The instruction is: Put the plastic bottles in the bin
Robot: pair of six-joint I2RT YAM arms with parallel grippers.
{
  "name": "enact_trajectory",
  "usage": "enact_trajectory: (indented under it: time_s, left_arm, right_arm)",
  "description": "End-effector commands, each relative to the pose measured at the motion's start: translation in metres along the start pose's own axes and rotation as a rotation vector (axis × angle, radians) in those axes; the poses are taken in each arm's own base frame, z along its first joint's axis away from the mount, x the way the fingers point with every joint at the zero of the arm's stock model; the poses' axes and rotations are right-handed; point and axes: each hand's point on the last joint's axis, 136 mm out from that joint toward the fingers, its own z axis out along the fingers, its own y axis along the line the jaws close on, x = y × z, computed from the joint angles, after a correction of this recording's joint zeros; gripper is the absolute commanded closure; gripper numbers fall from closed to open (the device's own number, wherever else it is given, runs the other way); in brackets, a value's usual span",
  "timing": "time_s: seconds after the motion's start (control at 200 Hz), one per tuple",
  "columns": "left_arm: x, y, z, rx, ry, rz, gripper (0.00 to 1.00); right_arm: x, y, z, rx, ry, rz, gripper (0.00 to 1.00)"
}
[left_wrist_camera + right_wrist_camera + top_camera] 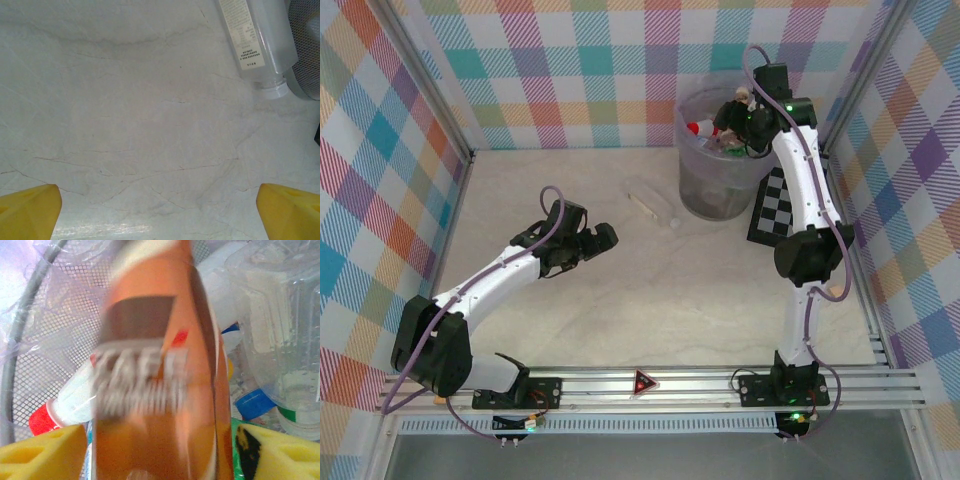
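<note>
top external, what I can't read: the bottles inside the bin (715,195) can't be counted from up here, because its cloudy grey-lilac wall blurs them and the right arm covers part of the mouth.
left gripper (598,240): released, jaws spread wide with nothing between them, over bare table (570,320) left of centre.
left wrist view: I get two yellow fingertips (27,212), one in each bottom corner, both cut off by the frame.
loose bottle (652,205): one, clear, lying on its side on the table between the left gripper and the bin, near the bin's foot. The left wrist view crops it at the top edge, and the small print on its white label is unreadable.
right gripper (728,128): above the bin's mouth.
brown-labelled bottle (155,375): one, smeared and its lettering illegible, between the two yellow fingers (40,452). The pads have let go of it.
bin contents, right wrist view: one red-capped bottle (60,412), one large clear bottle (285,340), one blue cap (255,402) whose bottle is hidden, and a green sliver I can't identify.
chequered board (775,205): one, just right of the bin, partly behind the right arm.
</note>
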Motion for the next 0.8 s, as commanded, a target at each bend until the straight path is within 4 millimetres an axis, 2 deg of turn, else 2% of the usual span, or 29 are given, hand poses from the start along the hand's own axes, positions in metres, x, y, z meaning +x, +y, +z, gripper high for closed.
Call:
enact_trajectory:
  time_s: [0.0, 0.135, 0.27, 0.38, 0.435, 0.655, 0.795]
  left_arm:
    - [-0.002, 0.006, 0.0, -0.012, -0.001, 0.003, 0.01]
    - [-0.001, 0.005, 0.002, -0.007, 0.004, 0.001, 0.01]
    - [-0.002, 0.004, 0.002, -0.004, 0.003, 0.001, 0.01]
    - [-0.001, 0.005, 0.0, -0.008, 0.001, 0.0, 0.01]
    - [-0.002, 0.006, -0.001, -0.011, -0.003, 0.002, 0.01]
    - [-0.001, 0.009, -0.006, -0.019, -0.011, 0.005, 0.01]
    - [-0.001, 0.008, -0.005, -0.019, -0.011, 0.007, 0.01]
  right_arm:
    - [-0.022, 0.009, -0.059, -0.016, -0.12, -0.037, 0.17]
    - [-0.033, 0.009, -0.079, 0.0, -0.179, -0.073, 0.16]
    - [-0.042, 0.006, -0.075, 0.009, -0.209, -0.091, 0.28]
    - [-0.052, 0.006, -0.064, 0.0, -0.234, -0.088, 0.47]
    - [-0.055, 0.008, -0.055, -0.012, -0.238, -0.086, 0.51]
    - [-0.056, -0.001, -0.016, 0.021, -0.221, -0.103, 0.51]
    - [-0.048, -0.003, 0.01, 0.012, -0.174, -0.113, 0.51]
